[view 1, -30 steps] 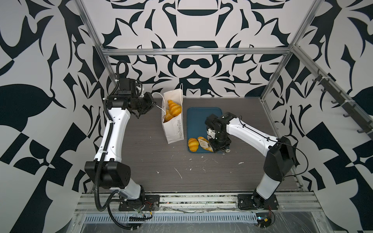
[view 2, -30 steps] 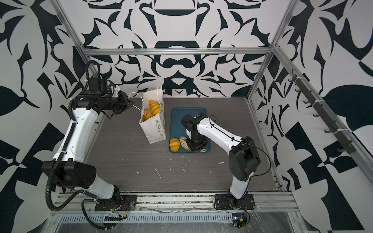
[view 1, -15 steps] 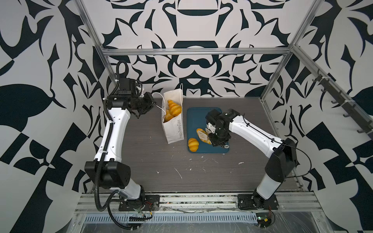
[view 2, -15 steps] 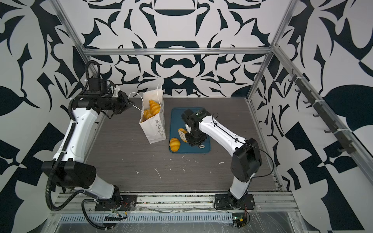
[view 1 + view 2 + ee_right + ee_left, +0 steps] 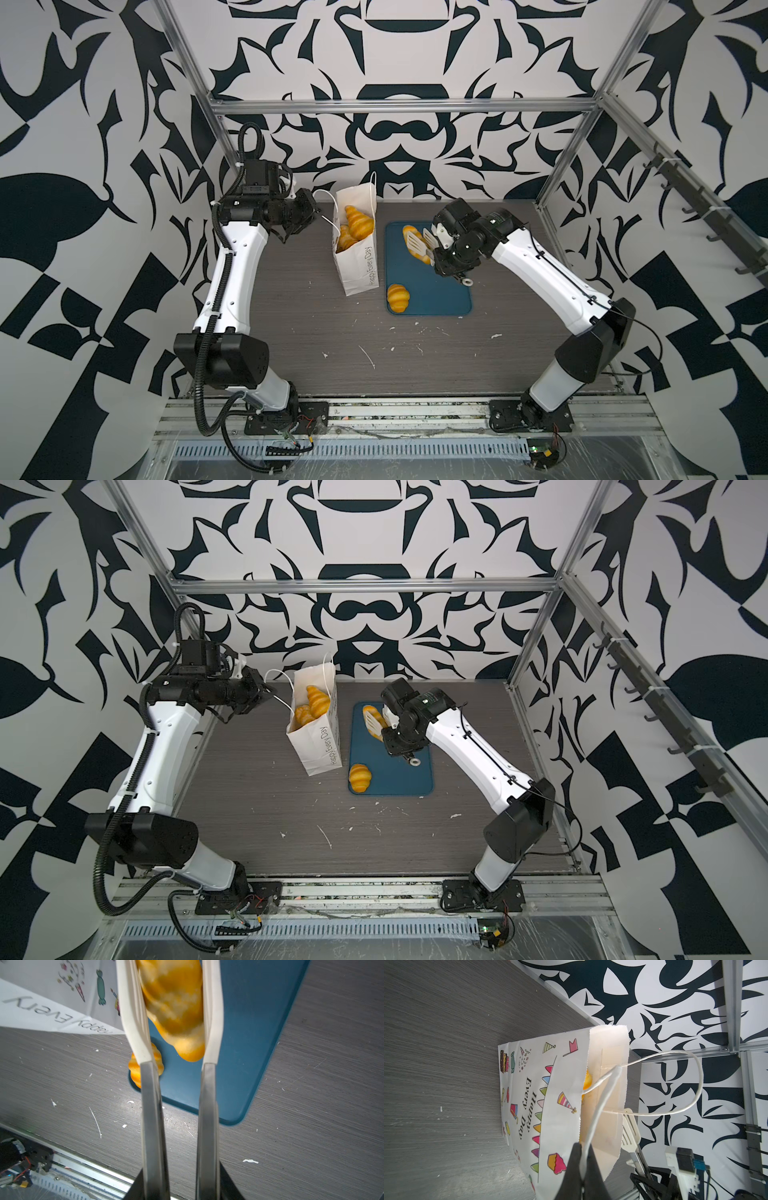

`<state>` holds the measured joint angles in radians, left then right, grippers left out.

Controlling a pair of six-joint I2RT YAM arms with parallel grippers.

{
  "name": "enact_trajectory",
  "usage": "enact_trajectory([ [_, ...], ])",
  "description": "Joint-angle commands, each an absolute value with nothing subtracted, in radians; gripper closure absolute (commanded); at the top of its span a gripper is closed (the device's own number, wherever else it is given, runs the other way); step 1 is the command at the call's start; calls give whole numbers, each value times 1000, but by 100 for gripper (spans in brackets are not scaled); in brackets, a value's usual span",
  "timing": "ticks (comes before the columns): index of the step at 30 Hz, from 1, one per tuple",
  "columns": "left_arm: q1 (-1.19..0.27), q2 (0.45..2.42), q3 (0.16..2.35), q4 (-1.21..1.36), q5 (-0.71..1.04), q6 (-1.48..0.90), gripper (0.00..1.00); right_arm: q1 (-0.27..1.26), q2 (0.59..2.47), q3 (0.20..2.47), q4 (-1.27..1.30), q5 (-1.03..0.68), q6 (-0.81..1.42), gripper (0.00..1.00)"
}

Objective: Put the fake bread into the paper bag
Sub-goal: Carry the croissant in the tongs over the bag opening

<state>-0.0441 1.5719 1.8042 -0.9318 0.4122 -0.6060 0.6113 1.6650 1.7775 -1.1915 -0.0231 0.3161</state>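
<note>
The white paper bag [image 5: 360, 266] [image 5: 320, 746] [image 5: 550, 1105] stands upright and open at the back of the table, with several pieces of fake bread [image 5: 358, 222] [image 5: 317, 702] inside. My left gripper [image 5: 318, 216] [image 5: 271, 694] [image 5: 582, 1159] is shut on the bag's near cord handle [image 5: 600, 1101] and holds it out to the left. My right gripper [image 5: 443, 268] [image 5: 379, 723] [image 5: 172, 991], with long white slotted fingers, is shut on a golden piece of fake bread [image 5: 409, 230] [image 5: 368, 711] [image 5: 174, 1007] held above the blue tray, right of the bag. One croissant [image 5: 397, 297] [image 5: 360, 777] [image 5: 133, 1066] lies on the tray's front left corner.
The blue tray [image 5: 440, 291] [image 5: 399, 775] [image 5: 249, 1043] lies flat just right of the bag. White scraps [image 5: 368, 357] are scattered over the grey table in front. Aluminium frame posts stand at the back corners [image 5: 569, 145].
My right gripper has lifted the bread off the tray's front and carried it up and toward the back, nearer the bag's mouth. The left gripper and the bag have not moved.
</note>
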Motion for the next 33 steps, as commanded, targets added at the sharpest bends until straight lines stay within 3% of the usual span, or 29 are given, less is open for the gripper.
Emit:
enact_trajectory([
  [1,-41,1577,1835,-960,419,-608,100,607,1620,1859,-1146,-43,349,61],
  [16,-40,1579,1857,-969,419,-606,100,606,1634,2066,-1105,-155,371,60],
  [33,-40,1577,1865,-973,419,-606,100,606,1612,2104,-984,-309,412,60],
])
